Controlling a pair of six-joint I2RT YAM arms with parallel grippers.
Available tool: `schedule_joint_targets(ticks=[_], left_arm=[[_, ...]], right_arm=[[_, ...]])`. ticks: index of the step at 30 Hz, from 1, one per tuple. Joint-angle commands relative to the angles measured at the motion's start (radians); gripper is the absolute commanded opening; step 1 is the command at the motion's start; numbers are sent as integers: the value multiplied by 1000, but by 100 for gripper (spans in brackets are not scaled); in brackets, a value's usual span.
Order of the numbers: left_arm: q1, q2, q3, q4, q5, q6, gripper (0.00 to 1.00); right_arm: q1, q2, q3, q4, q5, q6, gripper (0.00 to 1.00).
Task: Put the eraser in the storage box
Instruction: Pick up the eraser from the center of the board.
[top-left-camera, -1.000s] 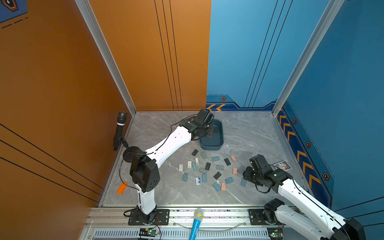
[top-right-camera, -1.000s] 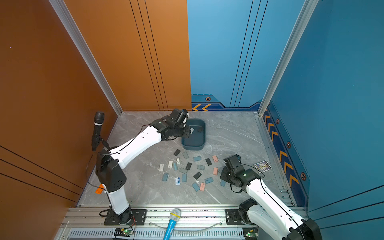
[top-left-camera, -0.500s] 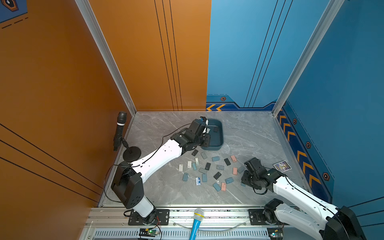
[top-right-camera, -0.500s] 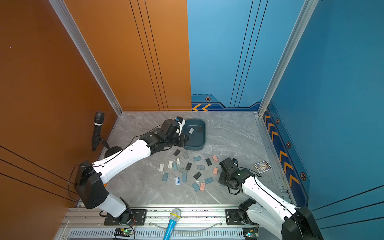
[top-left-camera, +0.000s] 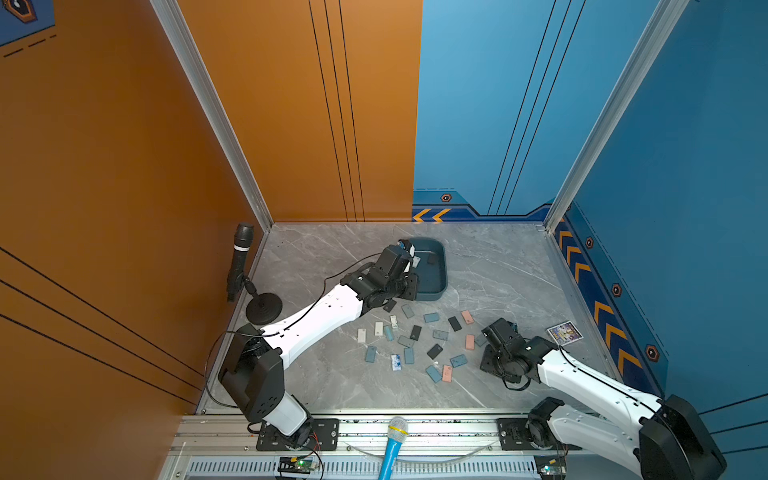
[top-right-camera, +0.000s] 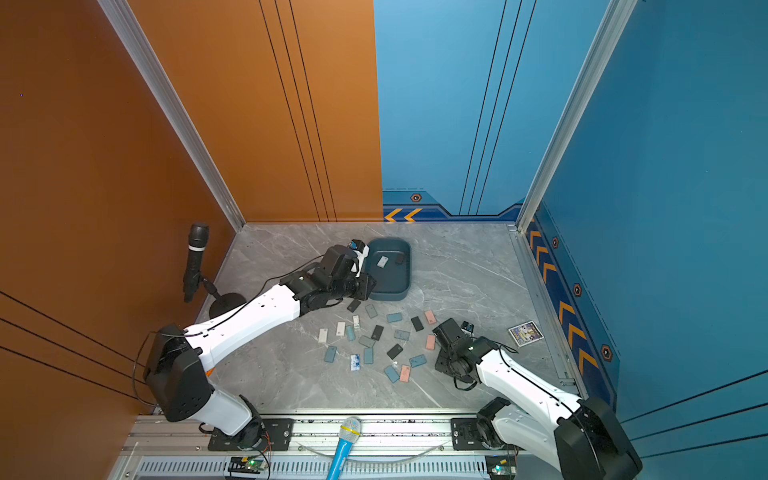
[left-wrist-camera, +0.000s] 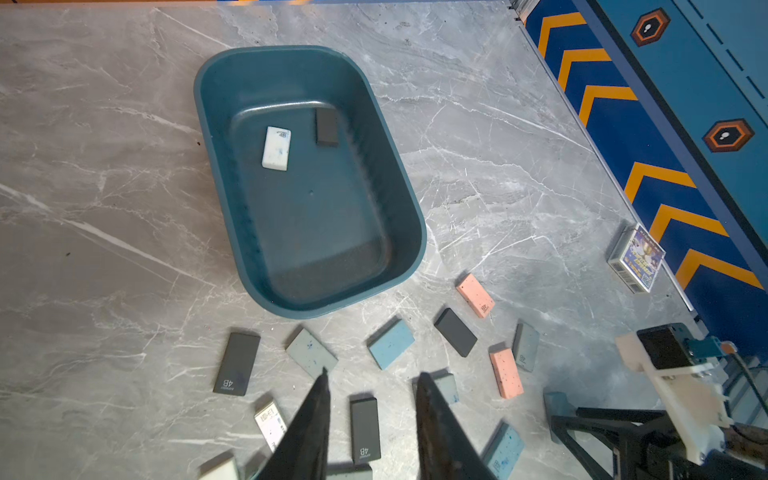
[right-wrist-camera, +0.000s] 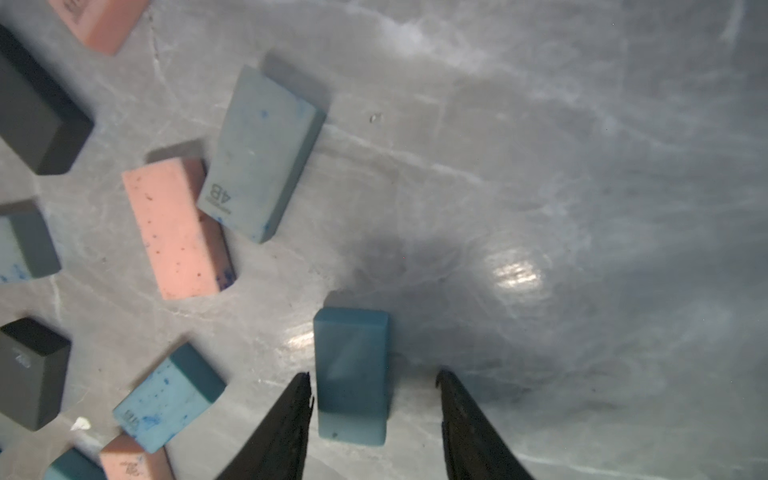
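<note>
The dark teal storage box (top-left-camera: 438, 286) (top-right-camera: 401, 291) (left-wrist-camera: 324, 216) sits on the marble table toward the back. A white eraser (left-wrist-camera: 276, 148) and a black eraser (left-wrist-camera: 326, 126) lie inside it. Several erasers in black, blue, grey, pink and white (top-left-camera: 415, 332) are scattered in front of the box. My left gripper (left-wrist-camera: 372, 376) hangs open above this scatter, near the box's front end, with a black eraser (left-wrist-camera: 365, 428) on the table under its gap. My right gripper (right-wrist-camera: 374, 376) stands open low over the table, straddling a teal-blue eraser (right-wrist-camera: 351, 374) that lies flat, close to one finger.
A black microphone on a stand (top-left-camera: 241, 266) is at the left edge. A blue microphone (top-left-camera: 392, 440) lies on the front rail. A small printed card box (top-left-camera: 564, 332) (left-wrist-camera: 636, 262) sits near the right wall. A pink eraser (right-wrist-camera: 176, 228) and a grey-blue one (right-wrist-camera: 259, 153) lie beside the right gripper.
The left arm has pulled back from over the storage box toward the scattered erasers. The right gripper has come down around the teal-blue eraser and its jaws have widened.
</note>
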Motion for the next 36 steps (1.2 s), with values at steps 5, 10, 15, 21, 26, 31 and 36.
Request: schedule_joint_targets(ticks=[5,10,15,21,26,31,36], left_arm=[[-7,-30,-34,24,-16,-22,36],[-5,-29,-42,25,-14,-24,36],[-4,-31,-47,25,-17,-22,36],[1,-33,-49,18,-25,-27,36],[11,-63,-71,24,-36,-35,35],[32,-116,-118,22,-46,-42,35],[63,-180,-173,4,-60,-47,35]], right_arm=[[18,85,28,-9,46,13,50],[41,123,40,-8,42,20,37],[49,122,46,6,37,29,29],[47,96,93,-32,58,13,28],[31,73,176,-79,72,-33,29],[6,104,318,-130,83,-124,30],[-21,224,505,-171,66,-234,30]])
